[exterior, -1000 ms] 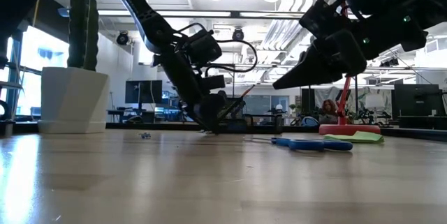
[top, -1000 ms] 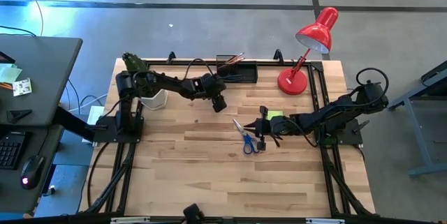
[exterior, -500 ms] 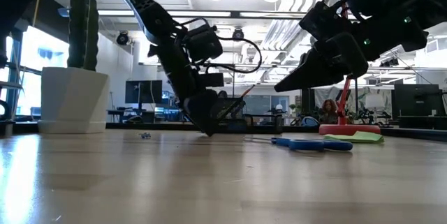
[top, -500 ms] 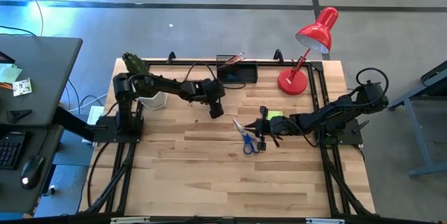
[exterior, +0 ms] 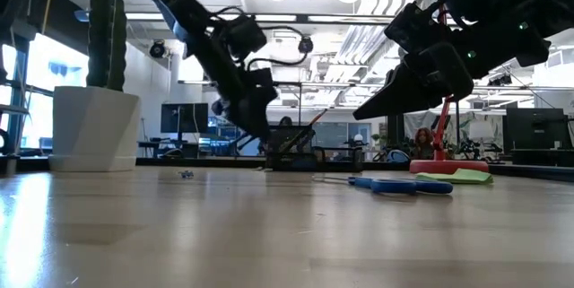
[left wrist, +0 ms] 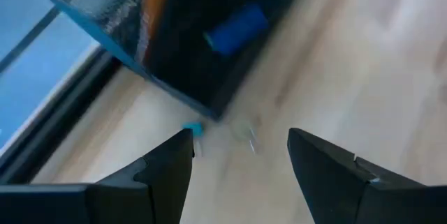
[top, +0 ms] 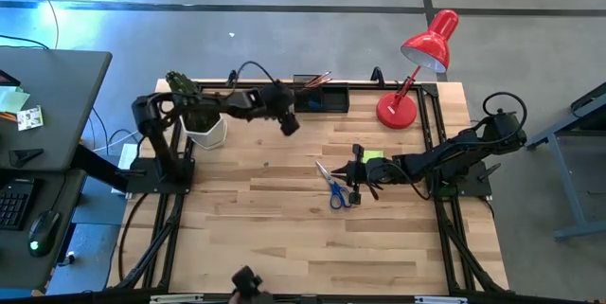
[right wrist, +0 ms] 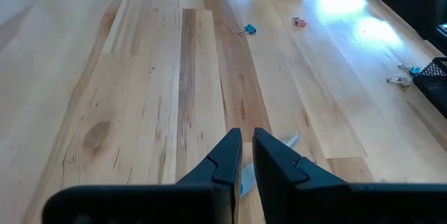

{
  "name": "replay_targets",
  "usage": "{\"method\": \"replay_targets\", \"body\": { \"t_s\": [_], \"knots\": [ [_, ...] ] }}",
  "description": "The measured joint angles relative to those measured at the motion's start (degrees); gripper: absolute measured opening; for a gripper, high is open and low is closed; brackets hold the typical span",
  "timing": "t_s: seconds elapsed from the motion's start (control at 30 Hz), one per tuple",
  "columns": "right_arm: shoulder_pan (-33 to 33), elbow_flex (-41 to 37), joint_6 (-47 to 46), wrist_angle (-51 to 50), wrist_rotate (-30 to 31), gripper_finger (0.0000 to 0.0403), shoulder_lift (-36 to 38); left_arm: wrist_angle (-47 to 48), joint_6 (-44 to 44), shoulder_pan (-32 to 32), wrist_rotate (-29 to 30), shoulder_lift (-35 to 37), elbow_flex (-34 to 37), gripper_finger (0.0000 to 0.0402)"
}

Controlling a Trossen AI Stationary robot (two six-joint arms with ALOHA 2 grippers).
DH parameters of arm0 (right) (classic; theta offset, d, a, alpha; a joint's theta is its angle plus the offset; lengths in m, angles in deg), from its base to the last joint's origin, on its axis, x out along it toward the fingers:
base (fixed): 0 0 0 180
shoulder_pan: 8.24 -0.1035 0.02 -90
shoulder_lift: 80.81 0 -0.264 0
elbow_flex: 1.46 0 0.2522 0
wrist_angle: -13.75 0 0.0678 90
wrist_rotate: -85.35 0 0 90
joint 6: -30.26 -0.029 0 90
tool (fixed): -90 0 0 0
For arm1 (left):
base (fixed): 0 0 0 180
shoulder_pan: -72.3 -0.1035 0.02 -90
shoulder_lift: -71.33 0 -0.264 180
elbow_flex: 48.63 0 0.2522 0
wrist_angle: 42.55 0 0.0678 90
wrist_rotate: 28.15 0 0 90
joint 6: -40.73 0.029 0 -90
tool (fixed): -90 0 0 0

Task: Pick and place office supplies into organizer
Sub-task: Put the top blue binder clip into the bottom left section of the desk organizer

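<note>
Pencils in black organizer

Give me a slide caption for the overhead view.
Left tool open beside organizer; right tool above scissors.

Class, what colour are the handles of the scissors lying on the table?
Blue. The scissors show it best in the high view.

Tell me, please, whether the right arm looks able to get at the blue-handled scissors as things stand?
Probably yes: the right gripper hangs just above the blue-handled scissors with bare table around them, but its fingers are shut and must open first.
</note>
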Motion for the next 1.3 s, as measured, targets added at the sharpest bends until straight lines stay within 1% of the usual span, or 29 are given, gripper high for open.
{"method": "replay_targets", "body": {
  "t_s": [0.1,0.2,0.33,0.53,0.67,0.77,0.9,1.07,1.17,1.3],
  "knots": [
    [0.02,0.00,-0.04,0.02,-0.04,0.0032,0.00,-1.12,-2.23,-2.76,-0.36,-2.06,0.05,0.0225],
    [0.02,0.00,-0.06,0.04,-0.07,0.0032,0.00,-2.43,-0.56,-4.49,1.15,-4.45,0.03,0.0225],
    [0.00,0.00,-0.04,0.04,-0.06,0.0032,0.00,-2.52,0.25,-6.19,-3.04,-7.21,0.03,0.0225],
    [0.00,0.00,0.09,0.04,-0.02,0.0029,0.00,-4.72,4.59,-6.67,-1.51,-7.99,0.02,0.0225],
    [0.01,0.00,0.23,0.04,-0.02,0.0028,0.00,-6.67,9.44,-6.59,-5.94,-7.99,-0.01,0.0225],
    [0.00,0.00,0.23,0.04,-0.02,0.0028,0.00,-6.91,10.18,-6.53,-5.84,-8.60,-0.10,0.0225],
    [0.01,0.00,0.23,0.04,-0.02,0.0030,0.00,-6.51,10.13,-6.59,-5.09,-8.69,-0.08,0.0225],
    [0.02,0.00,0.23,0.05,0.00,0.0028,0.00,-6.28,7.07,-6.61,-5.02,-8.71,-0.08,0.0225],
    [0.15,0.00,0.23,0.08,0.00,0.0028,0.00,-6.29,6.07,-6.57,-4.71,-10.09,-0.56,0.0225],
    [0.17,0.00,0.43,0.84,0.02,0.0030,0.00,-1.81,3.63,-6.59,-3.91,-11.46,-3.42,0.0225]
  ]
}}
